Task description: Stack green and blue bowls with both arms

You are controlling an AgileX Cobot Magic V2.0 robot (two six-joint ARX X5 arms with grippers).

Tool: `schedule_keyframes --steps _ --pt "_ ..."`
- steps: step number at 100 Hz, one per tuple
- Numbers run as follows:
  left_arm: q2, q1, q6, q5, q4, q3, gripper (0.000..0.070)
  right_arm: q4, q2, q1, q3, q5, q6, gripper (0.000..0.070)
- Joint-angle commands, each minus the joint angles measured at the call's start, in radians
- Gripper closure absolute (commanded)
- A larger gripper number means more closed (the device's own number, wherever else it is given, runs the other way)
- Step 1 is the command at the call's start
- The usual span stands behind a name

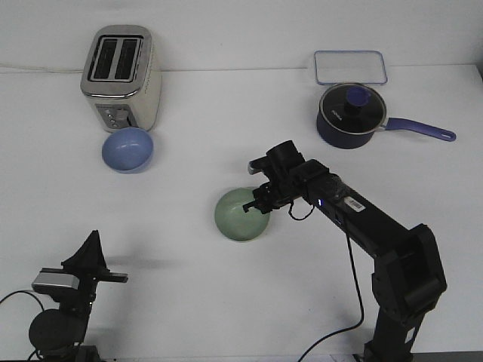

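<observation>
Front view: my right fingers (255, 207) pinch the green bowl's (238, 217) rim. My left fingers (92, 243) look pressed together, near me. The blue bowl (127, 149) touches the toaster (121, 77).

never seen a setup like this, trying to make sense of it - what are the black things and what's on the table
The black things are two robot arms; one camera looks forward over a white table. The right arm reaches to the middle, its gripper at the rim of a green bowl; whether its jaws grip the rim is unclear. The left arm sits low at the near edge, holding nothing. Farther back are a blue bowl touching a toaster, a navy saucepan with its lid on, and a clear flat lid or tray.
</observation>
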Motion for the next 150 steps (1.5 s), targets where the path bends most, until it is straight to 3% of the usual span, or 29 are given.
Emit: schedule_keyframes --steps 1,57,65,74,80,120,150 --pt "-0.002 0.002 0.005 -0.004 0.011 -0.019 0.0689 0.008 0.023 0.01 0.013 -0.005 0.003 0.07" --pt "-0.002 0.002 0.005 -0.004 0.011 -0.019 0.0689 -0.006 0.061 0.013 0.012 -0.005 0.002 0.0671" --pt "-0.002 0.002 0.005 -0.004 0.011 -0.019 0.0689 -0.008 0.061 0.012 0.012 -0.005 0.003 0.0501" --pt "-0.002 0.002 0.005 -0.004 0.011 -0.019 0.0689 -0.01 0.06 0.01 0.012 -0.006 0.007 0.0185" --pt "-0.002 0.002 0.005 -0.004 0.011 -0.019 0.0689 -0.013 0.06 0.01 0.012 -0.005 0.007 0.0085" --pt "-0.002 0.002 0.005 -0.004 0.011 -0.019 0.0689 -0.029 -0.078 -0.019 0.015 0.003 -0.006 0.0085" --pt "-0.002 0.002 0.005 -0.004 0.011 -0.019 0.0689 -0.103 -0.322 -0.156 0.015 0.16 -0.061 0.0085"
